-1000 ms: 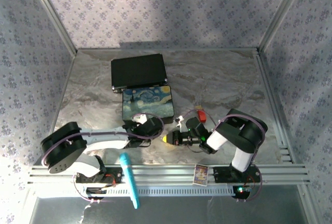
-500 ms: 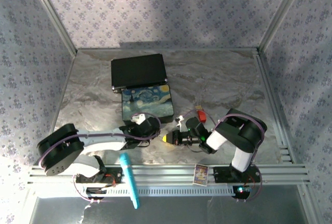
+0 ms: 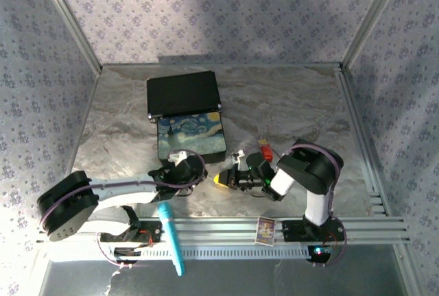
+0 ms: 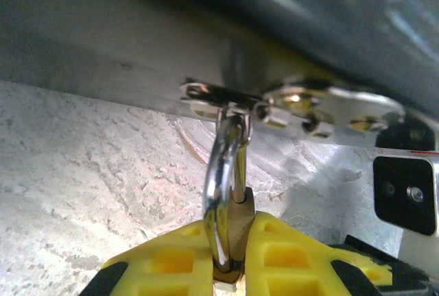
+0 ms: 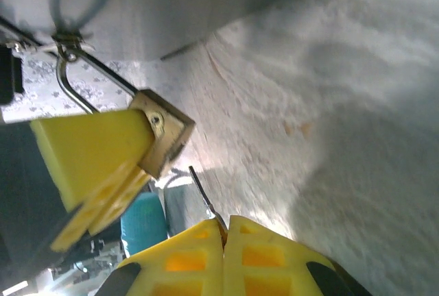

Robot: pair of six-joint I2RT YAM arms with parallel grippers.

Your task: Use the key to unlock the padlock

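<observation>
The small brass padlock (image 4: 239, 222) hangs by its silver shackle (image 4: 221, 173) from the metal latch (image 4: 302, 101) on the painted box (image 3: 191, 133). My left gripper (image 4: 233, 244) is shut on the padlock body, one yellow finger on each side. It sits at the box's front edge (image 3: 186, 167). My right gripper (image 5: 224, 231) is shut on the key, whose thin metal shaft (image 5: 204, 196) sticks out between the pads, its head hidden. The shaft tip points at the padlock (image 5: 164, 133), a short gap away. In the top view the right gripper (image 3: 221, 180) lies just right of the left one.
A black case (image 3: 182, 94) lies behind the box. A teal pen-like tool (image 3: 171, 236) rests by the near rail. A small red item (image 3: 266, 151) lies on the table by the right arm. A card (image 3: 265, 229) sits on the rail.
My left jaws have closed onto the padlock, and the left arm and box have shifted slightly left. The right gripper has shifted only slightly with the key.
</observation>
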